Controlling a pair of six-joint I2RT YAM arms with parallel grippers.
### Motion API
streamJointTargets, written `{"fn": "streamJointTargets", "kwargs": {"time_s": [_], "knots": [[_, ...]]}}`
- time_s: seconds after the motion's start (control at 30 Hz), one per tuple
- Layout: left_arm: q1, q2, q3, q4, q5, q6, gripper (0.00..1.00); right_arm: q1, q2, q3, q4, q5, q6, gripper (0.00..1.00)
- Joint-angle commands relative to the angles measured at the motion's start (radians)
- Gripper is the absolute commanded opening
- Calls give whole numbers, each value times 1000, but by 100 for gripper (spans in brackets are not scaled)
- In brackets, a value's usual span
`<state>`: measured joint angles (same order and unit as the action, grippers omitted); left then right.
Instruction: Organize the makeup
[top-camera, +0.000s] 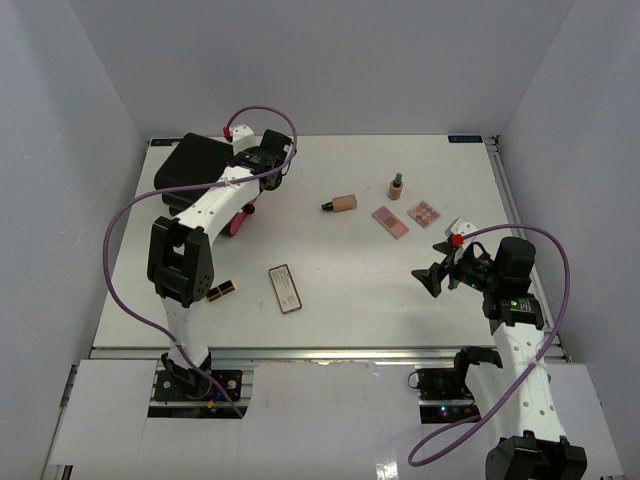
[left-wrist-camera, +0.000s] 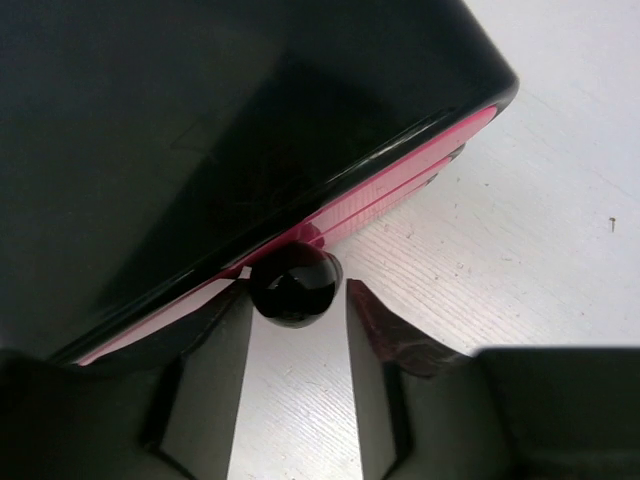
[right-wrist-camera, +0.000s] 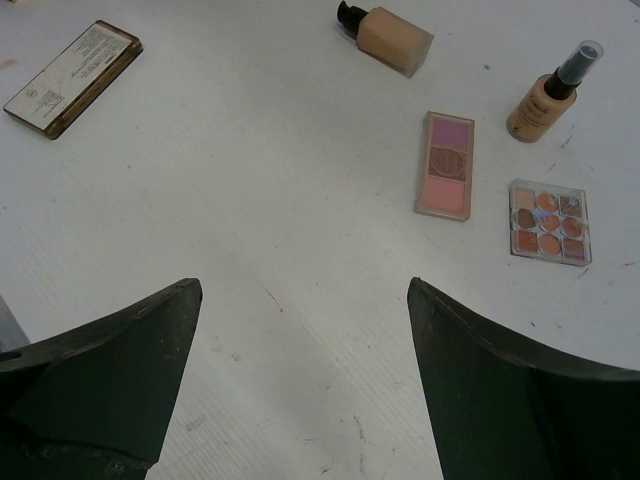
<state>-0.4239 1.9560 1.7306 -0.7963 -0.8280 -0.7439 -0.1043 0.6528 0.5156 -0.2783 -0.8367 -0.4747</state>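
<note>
My left gripper (left-wrist-camera: 297, 290) is at the large black-and-pink case (left-wrist-camera: 230, 130), its fingers half open around a round black knob (left-wrist-camera: 295, 285) on the case's pink edge. From above, this gripper (top-camera: 246, 203) is at the case (top-camera: 190, 160) at the far left. The makeup lies loose: a beige black-capped foundation tube (top-camera: 343, 203), a tiny tan bottle (top-camera: 396, 186), a pink palette (top-camera: 390, 221), a multi-shade palette (top-camera: 425, 213), a dark-framed rectangular palette (top-camera: 285, 288) and a gold-and-black lipstick (top-camera: 221, 291). My right gripper (top-camera: 432, 277) hovers open and empty on the right.
In the right wrist view the open fingers (right-wrist-camera: 150, 350) frame bare table, with the foundation tube (right-wrist-camera: 393, 38), tan bottle (right-wrist-camera: 548, 92), pink palette (right-wrist-camera: 446, 165), multi-shade palette (right-wrist-camera: 549, 220) and rectangular palette (right-wrist-camera: 72, 78) beyond. Grey walls enclose the table (top-camera: 330, 310).
</note>
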Motion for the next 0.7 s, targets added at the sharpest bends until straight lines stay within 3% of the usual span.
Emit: {"fn": "streamJointTargets", "kwargs": {"time_s": [0.0,0.17,0.67], "knots": [[10,-35,29,33,-6,-7,50,0,-16,11,33,2,2,90],[8,-47,16,32,-2,-9,44,0,-19,11,33,7,2,90],[11,-245,-194,70,-36,-34,43,0,-23,11,33,8,6,90]]}}
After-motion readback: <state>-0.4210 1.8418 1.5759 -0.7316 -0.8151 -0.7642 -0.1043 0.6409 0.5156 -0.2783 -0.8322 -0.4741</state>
